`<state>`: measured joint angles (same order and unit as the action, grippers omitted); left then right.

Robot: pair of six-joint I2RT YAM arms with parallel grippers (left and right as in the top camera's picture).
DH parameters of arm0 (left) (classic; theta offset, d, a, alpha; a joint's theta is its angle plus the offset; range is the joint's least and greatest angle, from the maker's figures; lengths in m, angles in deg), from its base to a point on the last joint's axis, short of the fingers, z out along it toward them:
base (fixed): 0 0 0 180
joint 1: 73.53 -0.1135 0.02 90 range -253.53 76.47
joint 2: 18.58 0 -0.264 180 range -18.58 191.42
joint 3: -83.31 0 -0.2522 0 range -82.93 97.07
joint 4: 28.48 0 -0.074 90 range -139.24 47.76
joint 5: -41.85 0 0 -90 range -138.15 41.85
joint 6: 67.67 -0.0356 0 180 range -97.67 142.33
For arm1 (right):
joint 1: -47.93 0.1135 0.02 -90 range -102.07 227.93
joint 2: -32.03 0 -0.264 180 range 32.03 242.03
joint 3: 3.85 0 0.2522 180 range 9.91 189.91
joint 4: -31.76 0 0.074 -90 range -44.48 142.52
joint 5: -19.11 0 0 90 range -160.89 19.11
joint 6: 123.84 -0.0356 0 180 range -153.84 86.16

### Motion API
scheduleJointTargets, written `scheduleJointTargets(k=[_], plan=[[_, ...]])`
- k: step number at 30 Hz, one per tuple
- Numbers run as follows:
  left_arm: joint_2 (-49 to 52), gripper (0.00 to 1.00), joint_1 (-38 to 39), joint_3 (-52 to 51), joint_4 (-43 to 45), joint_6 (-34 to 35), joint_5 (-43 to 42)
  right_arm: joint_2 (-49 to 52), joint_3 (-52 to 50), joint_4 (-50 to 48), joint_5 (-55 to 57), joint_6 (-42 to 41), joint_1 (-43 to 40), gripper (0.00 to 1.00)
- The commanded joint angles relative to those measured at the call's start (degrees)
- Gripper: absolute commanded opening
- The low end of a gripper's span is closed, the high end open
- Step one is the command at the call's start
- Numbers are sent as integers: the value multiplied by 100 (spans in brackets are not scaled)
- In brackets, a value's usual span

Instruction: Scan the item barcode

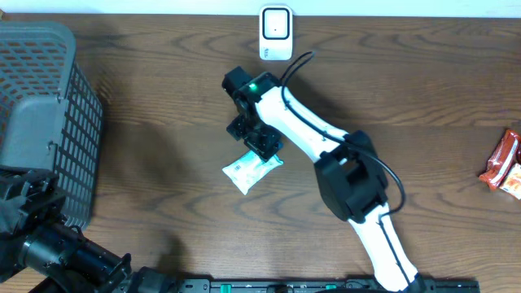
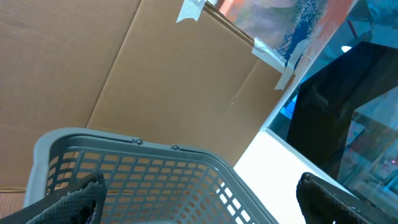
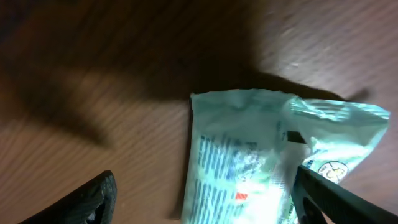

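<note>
While its fingers are standing spread and gripping nothing, the right claw (image 3: 214, 199) is hanging over a pale green plastic packet (image 3: 249, 155) lying flat on the brown wooden surface (image 3: 93, 93). The packet's blue print is showing too blurred to read. The left claw (image 2: 205, 196) is gaping wide above a grey plastic basket (image 2: 155, 168).

**Three views, two overlaps**

The overhead camera looks straight down on the whole bench (image 1: 163, 98) from well above. The left wrist camera sits high and tilts upward over the basket (image 2: 155, 165) rim. The right wrist camera faces down, very close to the packet (image 3: 249, 162). The overhead view shares both.
</note>
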<state>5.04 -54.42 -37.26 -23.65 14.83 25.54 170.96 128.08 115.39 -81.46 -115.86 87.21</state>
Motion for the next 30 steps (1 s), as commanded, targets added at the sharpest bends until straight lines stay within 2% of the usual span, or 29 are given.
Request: scheduleJointTargets(k=[1, 12, 17, 21, 30], plan=[[-42, 98, -28, 42, 28, -35, 55, 439, 389, 74, -284, -15, 39, 81], [-42, 98, -28, 42, 28, -35, 55, 544, 470, 942, -109, 201, 50, 54], [-42, 98, -28, 42, 28, -35, 55, 544, 470, 715, -22, 437, 50, 29], [-42, 98, -28, 42, 28, -35, 55, 503, 522, 334, -70, 649, 50, 1], [-42, 98, -28, 42, 28, -35, 55, -13, 964, 61, 160, 1996, 50, 1]])
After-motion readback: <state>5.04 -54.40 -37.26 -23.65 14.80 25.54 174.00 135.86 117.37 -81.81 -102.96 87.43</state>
